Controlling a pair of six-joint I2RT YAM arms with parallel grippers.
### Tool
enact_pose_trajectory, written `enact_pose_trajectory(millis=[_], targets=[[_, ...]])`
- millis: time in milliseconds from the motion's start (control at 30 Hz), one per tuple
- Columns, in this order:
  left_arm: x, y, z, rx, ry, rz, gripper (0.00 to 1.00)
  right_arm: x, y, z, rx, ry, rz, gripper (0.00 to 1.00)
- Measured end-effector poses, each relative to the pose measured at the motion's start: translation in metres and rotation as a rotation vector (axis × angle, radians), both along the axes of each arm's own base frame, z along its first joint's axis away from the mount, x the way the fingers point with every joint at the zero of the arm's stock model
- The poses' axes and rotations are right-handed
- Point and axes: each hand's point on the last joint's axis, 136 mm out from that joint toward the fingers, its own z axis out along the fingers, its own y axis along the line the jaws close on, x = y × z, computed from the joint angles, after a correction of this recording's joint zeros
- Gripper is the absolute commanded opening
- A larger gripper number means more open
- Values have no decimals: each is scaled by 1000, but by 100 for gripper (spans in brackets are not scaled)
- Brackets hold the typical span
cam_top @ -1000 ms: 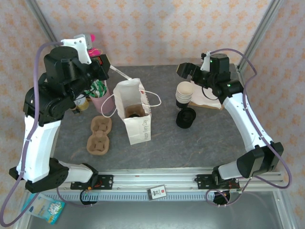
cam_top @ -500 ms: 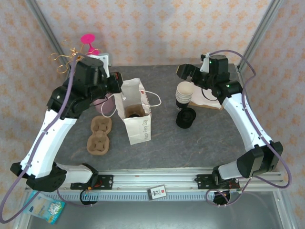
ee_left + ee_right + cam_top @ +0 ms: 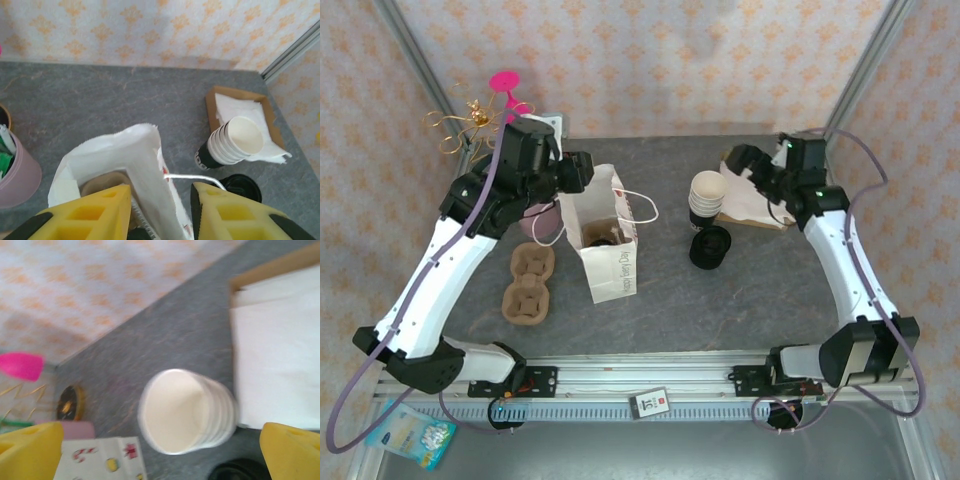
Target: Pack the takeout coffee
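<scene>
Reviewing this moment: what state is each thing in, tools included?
paper bag: upright, mouth open.
left tool: open, above the bag, holding nothing.
right tool: open, holding nothing.
cup stack: standing, lidless.
lid stack: on the table beside the cups.
cup carrier: lying flat, wells empty.

cup stack (image 3: 706, 196) beside napkin tray (image 3: 240, 92) — black lids (image 3: 710, 247) just in front; pulp carriers (image 3: 525, 298) well apart.

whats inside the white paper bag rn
Inside the white paper bag, something brown sits at the bottom with a dark round patch on it. The bag's walls cover the rest, so I cannot tell what it is.
</scene>
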Motion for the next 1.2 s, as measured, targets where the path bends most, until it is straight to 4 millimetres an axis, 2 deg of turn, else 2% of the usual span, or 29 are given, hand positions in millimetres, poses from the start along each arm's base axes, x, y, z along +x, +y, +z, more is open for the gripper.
enact_pose_trajectory(millis=[133,233,300,400,600,767,833,1133,1200], targets=[[4,-7,9,-28,-50,-29,42,-28,-62,-48,-27,117,-221,100],[11,-14,5,-40,-66,-47,42,-50,-89,-75,-34,184,-333,100],[16,-20,-1,-51,-71,-64,43,-57,-95,-92,-20,218,-367,100],[21,-27,-8,-62,-70,-84,43,-56,-91,-117,37,267,-372,100],[29,-35,-4,-92,-115,-99,44,-19,-75,-150,216,307,-368,93],[32,-37,-10,-92,-115,-100,47,3,-55,-181,308,362,-363,80],[33,-37,-10,-93,-117,-100,48,9,-53,-190,339,374,-375,71],[38,-40,-15,-89,-110,-99,49,23,-58,-190,388,343,-440,43],[38,-40,-15,-89,-111,-99,49,24,-60,-189,392,337,-449,40]])
